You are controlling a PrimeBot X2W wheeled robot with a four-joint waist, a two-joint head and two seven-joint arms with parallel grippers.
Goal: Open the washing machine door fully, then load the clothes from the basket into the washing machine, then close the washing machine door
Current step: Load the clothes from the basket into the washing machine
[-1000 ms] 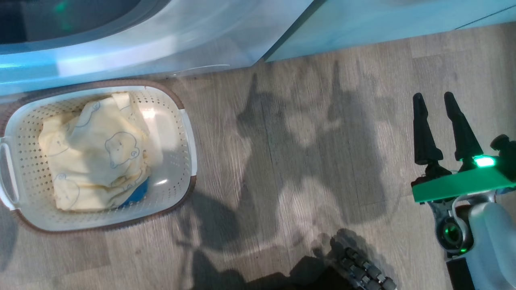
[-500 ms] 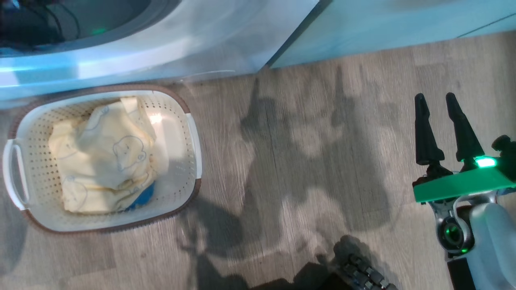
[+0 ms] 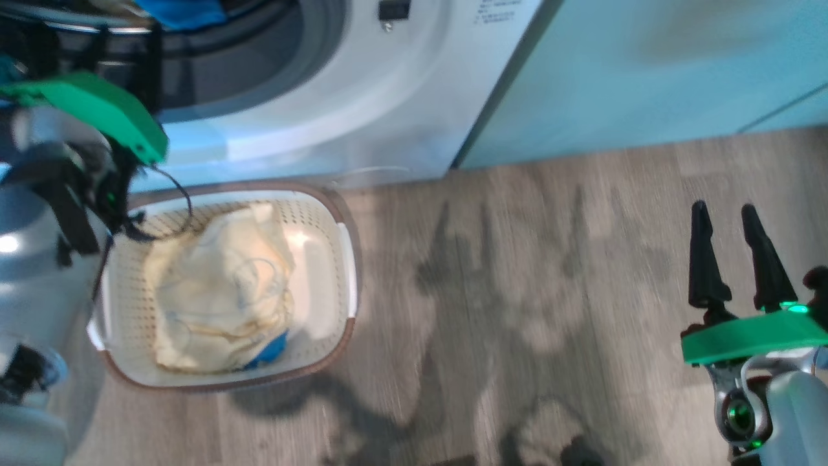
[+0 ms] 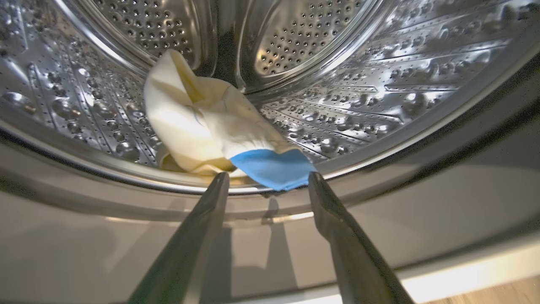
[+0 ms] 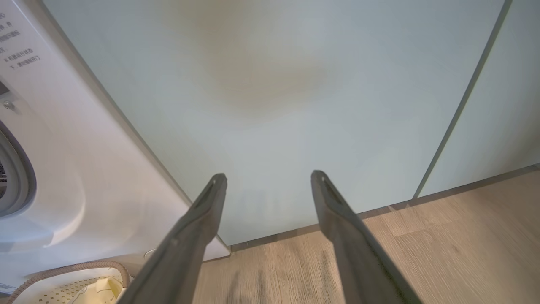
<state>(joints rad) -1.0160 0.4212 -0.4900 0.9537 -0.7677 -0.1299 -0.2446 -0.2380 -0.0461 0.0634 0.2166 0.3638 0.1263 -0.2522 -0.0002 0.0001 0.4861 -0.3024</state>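
The white washing machine (image 3: 388, 97) stands at the top left with its mouth uncovered; its door is out of view. My left gripper (image 4: 268, 179) is open at the drum's front lip. A cream garment (image 4: 198, 122) with a blue piece (image 4: 272, 166) lies loose in the steel drum (image 4: 379, 97) just beyond the fingertips, and its blue edge (image 3: 184, 13) shows in the head view. The cream basket (image 3: 323, 259) on the floor before the machine holds more pale clothes (image 3: 220, 291). My right gripper (image 3: 728, 255) hangs open and empty over the floor, far right.
My left forearm hangs over the basket's left end. Pale-green cabinet doors (image 5: 295, 84) stand right of the machine, facing my right gripper. Wood floor (image 3: 517, 291) stretches between the basket and the right arm.
The head camera has tilted up and swung left, bringing the machine's mouth and my left arm into the picture. The basket and its clothes have not moved; my right gripper has moved a little.
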